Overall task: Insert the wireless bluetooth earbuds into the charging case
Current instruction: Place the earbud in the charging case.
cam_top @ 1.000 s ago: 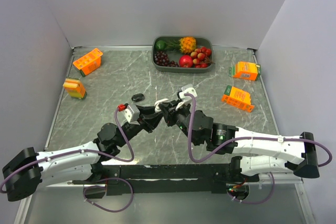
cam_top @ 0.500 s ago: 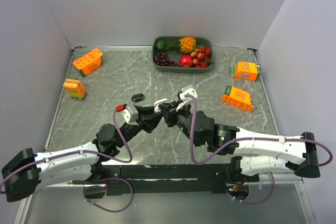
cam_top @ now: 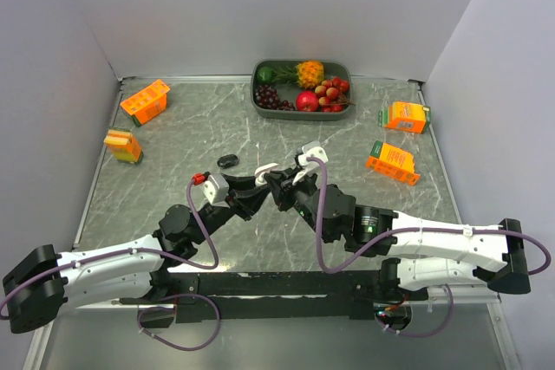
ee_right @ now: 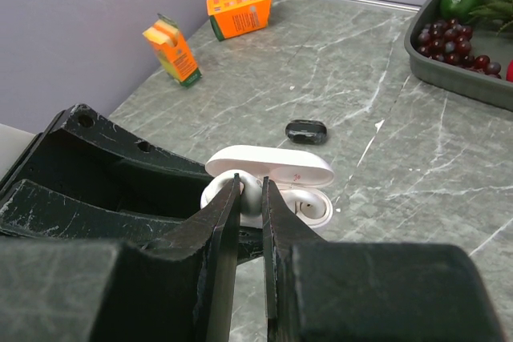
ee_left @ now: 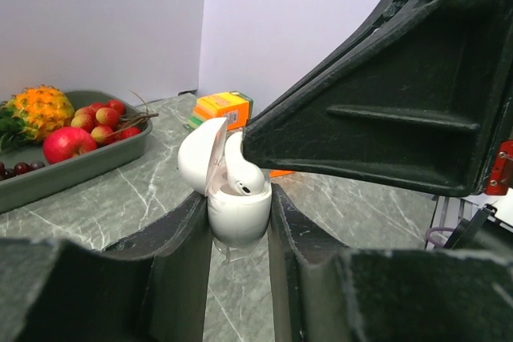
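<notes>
The white charging case (ee_left: 236, 220) stands upright with its lid (ee_left: 200, 154) swung open, and my left gripper (ee_left: 236, 198) is shut on its body. One white earbud (ee_right: 250, 191) sits at the case's left socket, pinched between the jaws of my right gripper (ee_right: 251, 182). A second white earbud (ee_right: 309, 207) rests in the right socket under the lid (ee_right: 268, 167). From above, both grippers meet at the case (cam_top: 264, 168) in mid-table. A small glossy black piece (ee_right: 307, 130) lies on the table beyond the case; I cannot tell whether it is an earbud.
A grey fruit tray (cam_top: 257, 97) stands at the back centre. Orange cartons lie at the back left (cam_top: 145, 101), left (cam_top: 123, 146), back right (cam_top: 406, 116) and right (cam_top: 392, 162). The black piece (cam_top: 227, 160) lies just left of the grippers.
The right arm has shifted very slightly; both grippers keep their holds and the case stays where it was.
</notes>
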`<state>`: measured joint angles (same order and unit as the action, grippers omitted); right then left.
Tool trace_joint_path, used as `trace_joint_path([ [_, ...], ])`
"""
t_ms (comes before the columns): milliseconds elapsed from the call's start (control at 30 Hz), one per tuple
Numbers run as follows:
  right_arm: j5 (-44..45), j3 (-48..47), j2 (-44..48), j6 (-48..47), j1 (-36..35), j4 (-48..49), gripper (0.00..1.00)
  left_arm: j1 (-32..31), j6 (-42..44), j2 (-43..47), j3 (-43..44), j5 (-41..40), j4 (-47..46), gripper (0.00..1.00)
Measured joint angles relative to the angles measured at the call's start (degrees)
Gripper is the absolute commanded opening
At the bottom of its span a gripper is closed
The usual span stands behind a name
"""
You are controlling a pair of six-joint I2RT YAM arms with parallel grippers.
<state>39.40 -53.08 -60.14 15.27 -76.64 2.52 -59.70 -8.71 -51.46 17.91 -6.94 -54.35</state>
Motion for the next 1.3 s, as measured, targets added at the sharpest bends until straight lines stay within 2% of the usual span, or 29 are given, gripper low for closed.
trace_joint_path([
  [467, -0.3, 0.9, 0.9, 0.3, -0.1, -0.5, 0.31, 0.0, -0.2, 0.0, 0.1, 0.0, 1.1, 0.01],
  [1300, -0.5, 1.0, 1.8, 0.3, -0.7, -2.0, 0.34, 0.2, -1.7, 0.4, 0.2, 3.1, 1.0, 0.01],
])
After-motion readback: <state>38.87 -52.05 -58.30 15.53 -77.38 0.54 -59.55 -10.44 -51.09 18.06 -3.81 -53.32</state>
